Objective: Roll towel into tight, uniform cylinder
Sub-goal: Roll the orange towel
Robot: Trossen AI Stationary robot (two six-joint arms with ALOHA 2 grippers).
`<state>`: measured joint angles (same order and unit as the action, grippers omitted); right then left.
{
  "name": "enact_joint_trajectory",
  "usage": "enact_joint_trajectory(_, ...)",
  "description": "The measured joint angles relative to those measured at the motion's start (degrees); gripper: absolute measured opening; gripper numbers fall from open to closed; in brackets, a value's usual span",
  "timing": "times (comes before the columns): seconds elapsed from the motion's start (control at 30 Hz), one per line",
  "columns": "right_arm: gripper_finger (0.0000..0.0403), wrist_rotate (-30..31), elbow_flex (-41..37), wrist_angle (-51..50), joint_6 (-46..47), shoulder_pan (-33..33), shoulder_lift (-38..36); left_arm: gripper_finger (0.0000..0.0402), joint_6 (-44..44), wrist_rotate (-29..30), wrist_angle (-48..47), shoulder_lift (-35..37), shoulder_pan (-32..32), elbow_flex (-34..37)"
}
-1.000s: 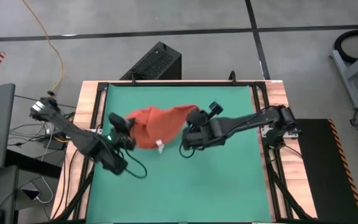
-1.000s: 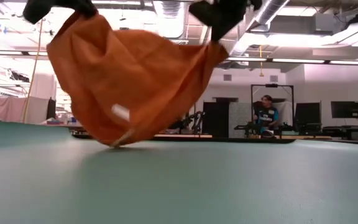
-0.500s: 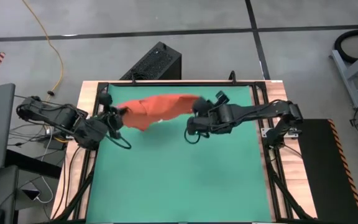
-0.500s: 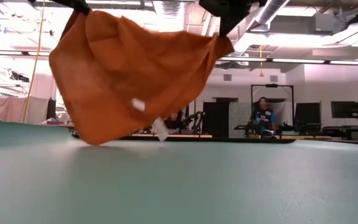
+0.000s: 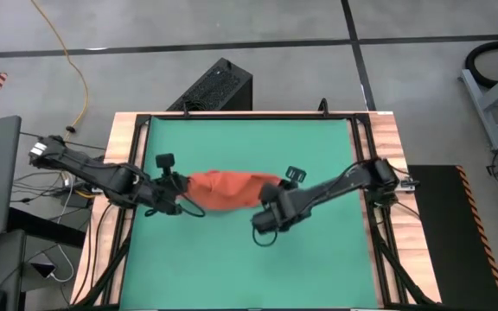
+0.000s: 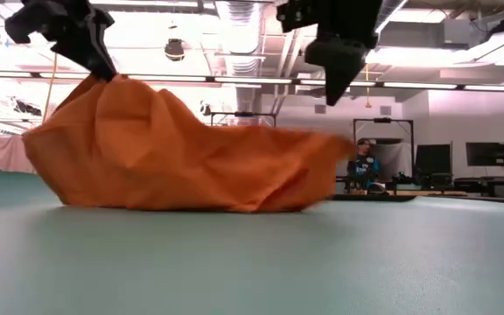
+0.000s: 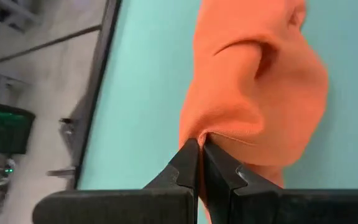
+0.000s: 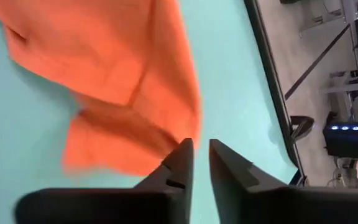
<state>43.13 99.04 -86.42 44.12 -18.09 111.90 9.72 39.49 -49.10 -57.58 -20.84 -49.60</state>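
Orange cloth is pinched tight in the left gripper [image 7: 199,144], which holds one corner up. The right gripper [image 8: 196,148] has its fingers a little apart and holds nothing. The towel [image 5: 229,188] hangs crumpled over the middle of the table [image 5: 318,259]. It looks soft, light and floppy, so grab it by the corners.

You see the towel [image 6: 182,162] as soft, matt orange cloth, creased and rumpled, with a stitched hem showing in the left wrist view. Your table mat [image 5: 249,259] looks smooth and matt green, framed by pale wood [image 5: 393,142]. The gripper fingers [image 8: 179,163] appear to be matt black plastic.
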Motion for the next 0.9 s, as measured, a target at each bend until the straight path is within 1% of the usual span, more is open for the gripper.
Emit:
enact_joint_trajectory(0.1,0.0125,1.39,-0.02,2.59,2.24,-2.86,-0.24,0.0000,0.84,-0.61,2.06,-0.57,0.02,0.03)
enact_joint_trajectory(0.17,0.0152,4.80,-0.02,7.41,0.39,-5.65,-0.50,0.0000,-0.41,-0.14,4.03,-0.61,0.10,0.04)
enact_joint_trajectory(0.27,0.0184,10.64,-0.02,17.66,-8.03,-10.01,-0.14,0.0000,-3.98,-0.35,8.71,-0.23,0.98,-0.01)
enact_joint_trajectory(0.33,0.0198,10.97,0.02,25.96,-17.15,-11.61,1.14,0.0000,-5.42,-0.68,10.75,-0.12,1.81,-0.01)
enact_joint_trajectory(0.43,0.0203,10.90,-0.01,39.39,-28.49,-11.18,4.89,0.0000,-6.57,-1.84,12.65,-0.14,3.40,-0.01)
enact_joint_trajectory(0.57,0.0197,10.85,-0.02,54.79,-38.41,-7.48,9.81,0.0000,-6.41,-5.45,15.50,-0.14,5.29,-0.01)
enact_joint_trajectory(0.63,0.0195,10.60,-0.02,61.45,-40.88,-5.41,12.11,0.0000,-6.71,-6.19,16.90,-0.16,6.07,-0.01)
enact_joint_trajectory(0.73,0.0195,8.35,-0.02,71.01,-42.69,-3.28,15.22,0.0000,-7.50,-6.21,18.20,-0.16,7.15,-0.01)
enact_joint_trajectory(0.8,0.0195,8.18,-0.04,76.45,-43.49,-2.58,17.15,0.0000,-7.52,-6.21,18.74,-0.16,7.85,-0.01)
enact_joint_trajectory(0.9,0.0194,9.54,0.00,84.07,-44.05,-2.43,20.19,0.0000,-7.50,-6.19,18.76,-0.14,8.55,-0.01)
